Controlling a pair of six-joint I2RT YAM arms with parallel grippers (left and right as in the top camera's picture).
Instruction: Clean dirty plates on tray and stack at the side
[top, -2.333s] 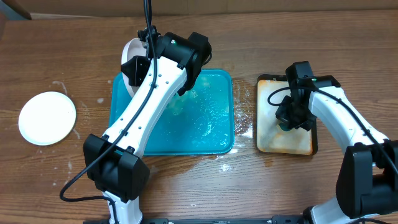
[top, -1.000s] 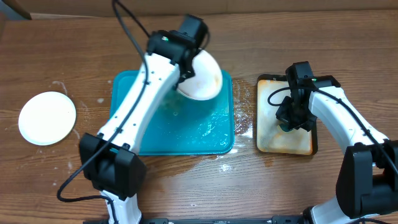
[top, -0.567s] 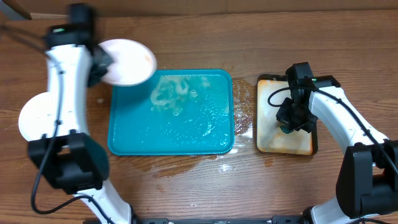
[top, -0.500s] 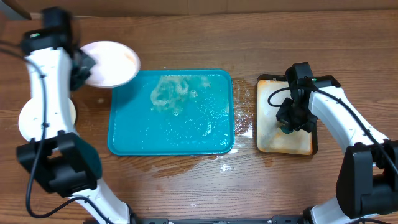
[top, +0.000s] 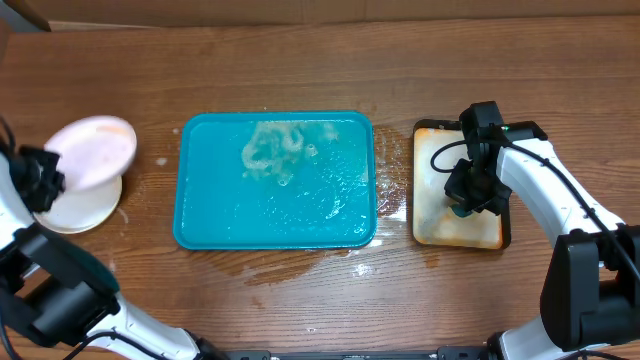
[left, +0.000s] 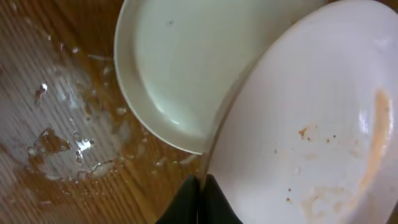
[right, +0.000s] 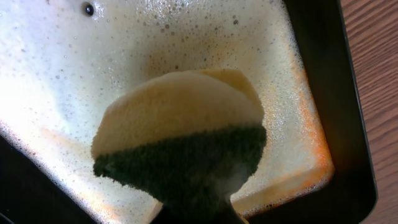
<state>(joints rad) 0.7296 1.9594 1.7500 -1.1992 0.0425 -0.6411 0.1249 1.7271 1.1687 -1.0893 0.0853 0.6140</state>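
Held plate (top: 97, 150): white, tilted, faint brown smears along one side of its face, seen close in the left wrist view (left: 311, 124); it hangs at the far left of the table (top: 300, 60), overlapping the lower plate (top: 72, 208); whether the two touch cannot be told.

Lower plate (left: 180, 68): pale, flat on the wood, face looks clean; water drops (left: 62, 146) on the table beside it.

Left gripper (left: 200, 198): jaws pinched together on the held plate's rim, the plate running up and away from the fingertips.

Teal tray (top: 300, 218): centre of the table, well apart from both plates; holds a wet film and a patch of whitish suds (top: 272, 148) toward its far edge.

Beige tray (top: 440, 225): black-rimmed, right of the teal tray, foamy and stained orange-brown at its edges; right gripper (top: 467, 195) hangs over it, jaws closed on a yellow-and-green sponge (right: 180, 143).

Change from half a second ago: the held plate was above the teal tray's far-left corner and is now over the lower plate; right arm and sponge unchanged.
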